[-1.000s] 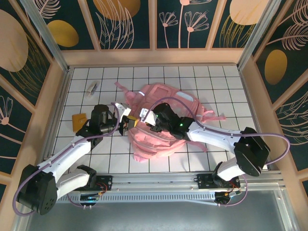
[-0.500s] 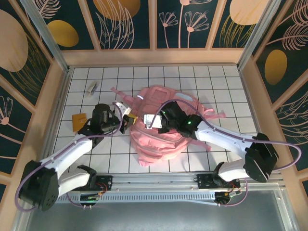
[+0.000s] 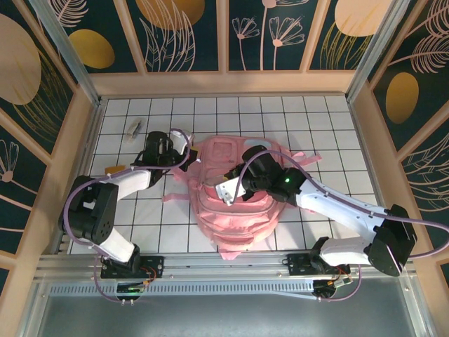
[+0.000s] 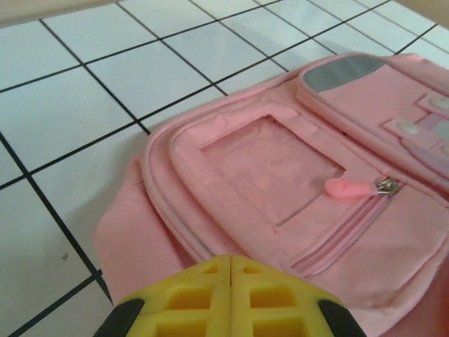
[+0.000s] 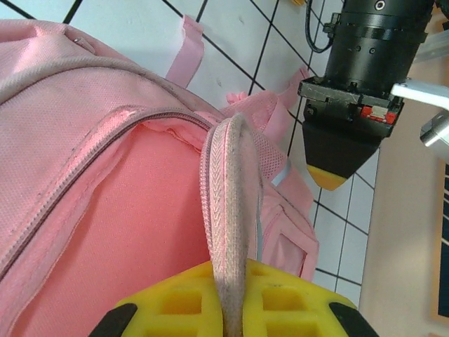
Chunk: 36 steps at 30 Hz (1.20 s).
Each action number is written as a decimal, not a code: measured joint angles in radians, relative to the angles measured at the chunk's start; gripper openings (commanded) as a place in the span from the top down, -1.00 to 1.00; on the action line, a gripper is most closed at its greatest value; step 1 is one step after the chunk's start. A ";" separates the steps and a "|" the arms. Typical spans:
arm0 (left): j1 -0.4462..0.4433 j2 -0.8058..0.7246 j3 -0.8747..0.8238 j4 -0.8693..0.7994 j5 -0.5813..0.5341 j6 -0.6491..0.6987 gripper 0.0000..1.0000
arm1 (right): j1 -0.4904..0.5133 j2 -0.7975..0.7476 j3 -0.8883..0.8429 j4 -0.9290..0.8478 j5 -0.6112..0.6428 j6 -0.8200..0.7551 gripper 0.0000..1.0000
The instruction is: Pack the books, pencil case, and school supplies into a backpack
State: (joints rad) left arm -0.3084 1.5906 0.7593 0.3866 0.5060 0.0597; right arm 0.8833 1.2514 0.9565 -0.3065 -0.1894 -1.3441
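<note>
From above, the pink backpack (image 3: 245, 210) lies flat in the middle of the white tiled table (image 3: 323, 119). The orange pad (image 3: 112, 170) sits on the left, well apart from the bag. The tiny grey-white piece (image 3: 133, 128) lies farther back, near the wall. The right wrist camera shows what the top one cannot. The right gripper (image 5: 235, 298) is pinching the zipped edge of the backpack's open compartment between its yellow fingers. The zip (image 5: 140, 116) beside the fingers looks open. This camera also sees the left gripper (image 5: 327, 175) near the bag's edge, with its yellow tip pressed to a point. The left wrist camera shows those jaws tight together with nothing between them. They sit just above the bag's front pocket, which has a see-through window (image 4: 270, 168) and a pink zip pull (image 4: 347, 188).
</note>
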 measured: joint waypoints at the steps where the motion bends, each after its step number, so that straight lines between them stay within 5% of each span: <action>1: 0.000 -0.008 -0.001 0.003 0.011 0.001 0.84 | -0.016 0.001 0.010 -0.001 -0.012 -0.012 1.00; 3: 0.000 -0.044 -0.010 -0.002 0.025 0.017 0.66 | -0.060 0.002 0.035 -0.014 -0.052 -0.029 1.00; 6: 0.000 -0.151 -0.027 -0.042 0.084 0.079 -0.09 | -0.163 0.003 0.080 -0.068 -0.169 -0.115 1.00; 11: 0.000 -0.301 -0.027 -0.195 0.273 0.276 -0.34 | -0.276 0.002 0.079 -0.095 -0.301 -0.274 1.00; 18: -0.031 -0.243 -0.041 -0.286 0.420 0.437 -0.21 | -0.301 0.002 0.076 -0.082 -0.359 -0.359 1.00; 25: -0.131 -0.136 -0.039 -0.314 0.435 0.509 -0.19 | -0.301 0.002 0.077 -0.088 -0.381 -0.383 1.00; 28: -0.133 -0.129 -0.040 -0.296 0.412 0.494 0.21 | -0.301 0.002 0.076 -0.093 -0.381 -0.383 1.00; 31: -0.133 -0.129 -0.046 -0.251 0.399 0.473 0.97 | -0.301 0.002 0.076 -0.094 -0.384 -0.383 1.00; 36: -0.137 -0.126 -0.060 -0.206 0.407 0.443 1.00 | -0.301 0.001 0.076 -0.092 -0.376 -0.383 1.00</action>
State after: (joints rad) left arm -0.4458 1.4643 0.6991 0.1806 0.9134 0.5022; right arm 0.5819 1.2522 1.0321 -0.3985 -0.5652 -1.7267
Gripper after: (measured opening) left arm 0.053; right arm 0.086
